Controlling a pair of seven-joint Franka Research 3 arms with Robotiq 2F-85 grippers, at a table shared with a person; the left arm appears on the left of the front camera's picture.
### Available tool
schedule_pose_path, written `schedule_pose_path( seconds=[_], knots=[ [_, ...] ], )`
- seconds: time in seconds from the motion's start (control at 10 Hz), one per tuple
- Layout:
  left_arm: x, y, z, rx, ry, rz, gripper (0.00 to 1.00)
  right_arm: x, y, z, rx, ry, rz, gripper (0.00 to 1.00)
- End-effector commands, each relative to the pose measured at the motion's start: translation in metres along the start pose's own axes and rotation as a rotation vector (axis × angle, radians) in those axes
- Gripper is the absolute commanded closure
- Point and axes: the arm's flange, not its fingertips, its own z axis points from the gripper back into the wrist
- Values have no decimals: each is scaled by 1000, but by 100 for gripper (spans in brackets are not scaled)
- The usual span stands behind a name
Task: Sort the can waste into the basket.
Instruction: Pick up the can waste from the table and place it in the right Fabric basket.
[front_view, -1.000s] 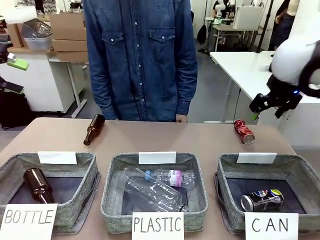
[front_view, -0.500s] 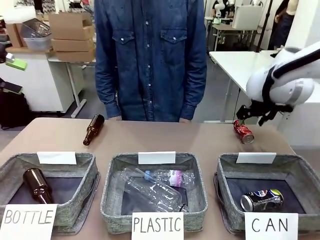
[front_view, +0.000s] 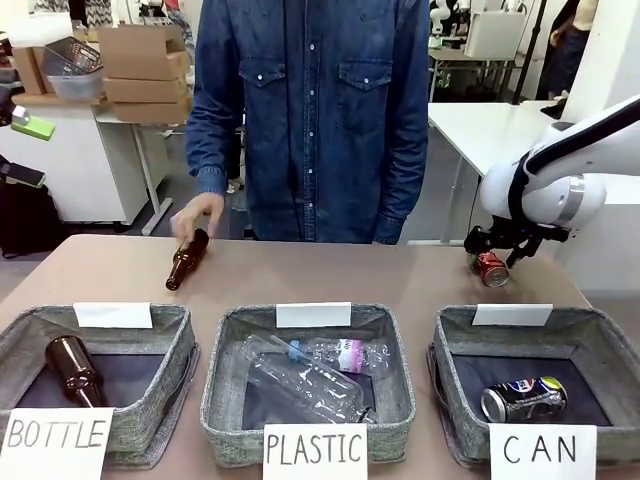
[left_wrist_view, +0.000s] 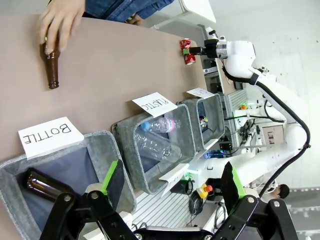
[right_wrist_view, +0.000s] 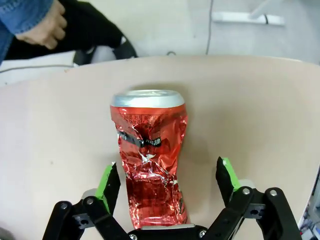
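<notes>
I see the right gripper (right_wrist_view: 170, 197) spread wide, red can (right_wrist_view: 150, 160) lying between its fingers, untouched, near the table's (front_view: 330, 275) far right edge.

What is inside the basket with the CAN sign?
One dark drink can lies on its side on the dark bottom of the CAN basket. The sign and front wall hide the nearest strip of the bottom.

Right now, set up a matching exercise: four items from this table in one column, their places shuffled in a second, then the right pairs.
Items:
1. red can
2. dark can
3. clear plastic bottles
4. brown bottle under the person's hand

Places:
A. in the CAN basket
B. on the table, far left
C. between the right tool's open fingers
D. in the PLASTIC basket

Pairs: 1-C, 2-A, 3-D, 4-B
</notes>
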Motion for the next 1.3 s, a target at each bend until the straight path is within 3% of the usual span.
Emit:
schedule_pose_path(
  seconds=[0.0,0.1,0.2,0.3,0.4,0.5,0.6,0.8,0.9,1.2],
  knots=[
    [0,-1,1,-7,3,-17,0,6,4,5,14,2,8,0],
    [0,-1,1,-7,3,-17,0,5,5,4,11,4,20,0],
    [0,-1,1,-7,3,-17,0,5,6,4,9,7,30,60],
    [0,-1,1,-7,3,-17,0,4,6,3,9,10,26,60],
    [0,-1,1,-7,3,-17,0,2,5,2,-1,11,25,100],
    [0,-1,1,-7,3,-17,0,1,5,2,-13,7,35,62],
    [0,-1,1,-7,3,-17,0,0,6,2,-15,10,46,100],
    [0,-1,1,-7,3,-17,0,0,6,2,-14,12,52,100],
    [0,-1,1,-7,3,-17,0,1,7,2,-2,18,45,92],
    [0,-1,1,-7,3,-17,0,0,7,2,3,35,55,92]
  ],
)
